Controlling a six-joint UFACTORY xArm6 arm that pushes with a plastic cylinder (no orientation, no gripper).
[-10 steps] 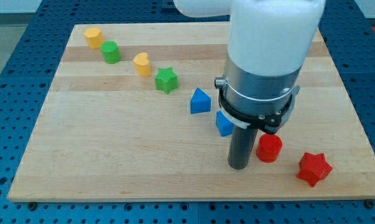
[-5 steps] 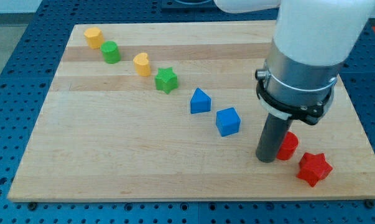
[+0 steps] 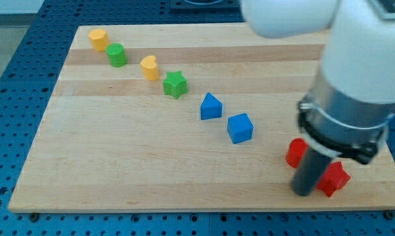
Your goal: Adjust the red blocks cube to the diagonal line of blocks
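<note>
My tip (image 3: 302, 191) rests on the board near the view's bottom right. A red round block (image 3: 294, 152) sits just above and left of it, partly hidden by the rod. A red star block (image 3: 335, 179) lies right beside the tip on its right, partly hidden too. A diagonal line runs from the view's top left down to the right: yellow block (image 3: 98, 39), green round block (image 3: 116, 55), yellow block (image 3: 149, 67), green star (image 3: 175, 84), blue block (image 3: 211, 106), blue cube (image 3: 240, 128).
The wooden board (image 3: 118, 164) lies on a blue perforated table (image 3: 14, 78). The white and grey arm body (image 3: 354, 85) fills the view's right and hides part of the board there.
The rod has moved right and down, from left of the red round block to below it, next to the red star. The red round block has shifted slightly.
</note>
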